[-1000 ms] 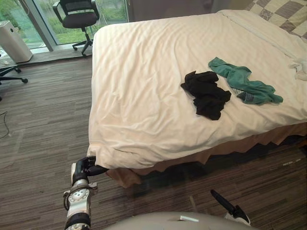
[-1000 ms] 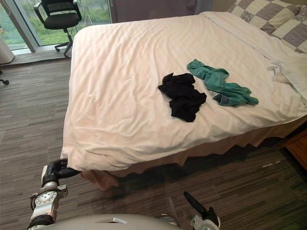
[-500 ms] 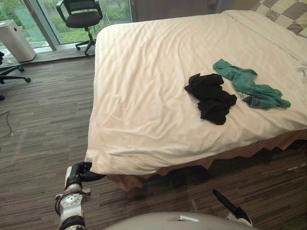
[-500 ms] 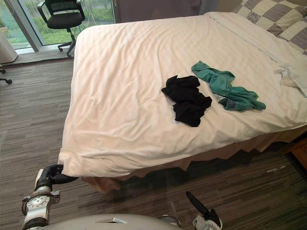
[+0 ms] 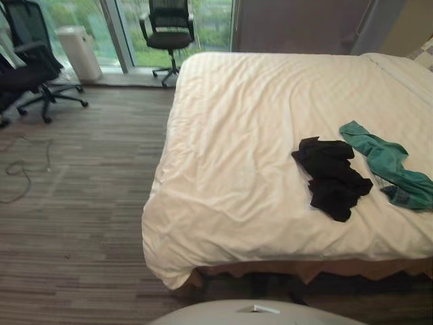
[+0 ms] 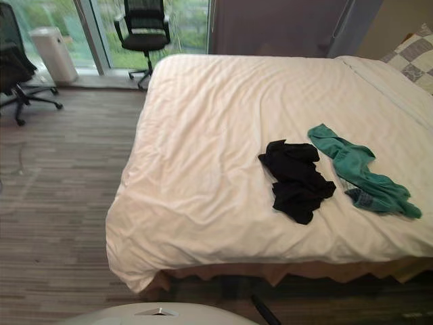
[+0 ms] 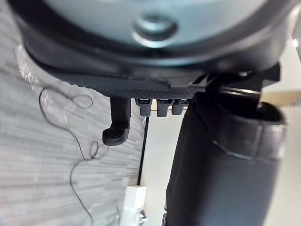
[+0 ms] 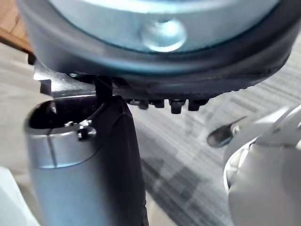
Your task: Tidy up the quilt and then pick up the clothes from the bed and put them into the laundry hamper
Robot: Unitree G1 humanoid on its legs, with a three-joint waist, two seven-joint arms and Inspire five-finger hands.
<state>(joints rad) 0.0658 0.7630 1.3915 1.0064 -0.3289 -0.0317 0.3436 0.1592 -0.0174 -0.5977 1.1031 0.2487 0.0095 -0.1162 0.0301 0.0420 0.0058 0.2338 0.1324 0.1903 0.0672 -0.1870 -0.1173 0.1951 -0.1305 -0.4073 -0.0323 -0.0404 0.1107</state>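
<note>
So the big bed's cream quilt is spread pretty flat, just some wrinkles, and its near corner droops over the tan bed skirt. Striped grey floor runs out to the windows, where 2 black office chairs sit with a white box-shaped unit between them. A checkered pillow peeks in at the head end. The clothes lie on the quilt set back from the bed's front edge: a crumpled black piece and a teal piece just beside it, almost touching. The left hand and right hand both hang loose and empty over the floor.
</note>
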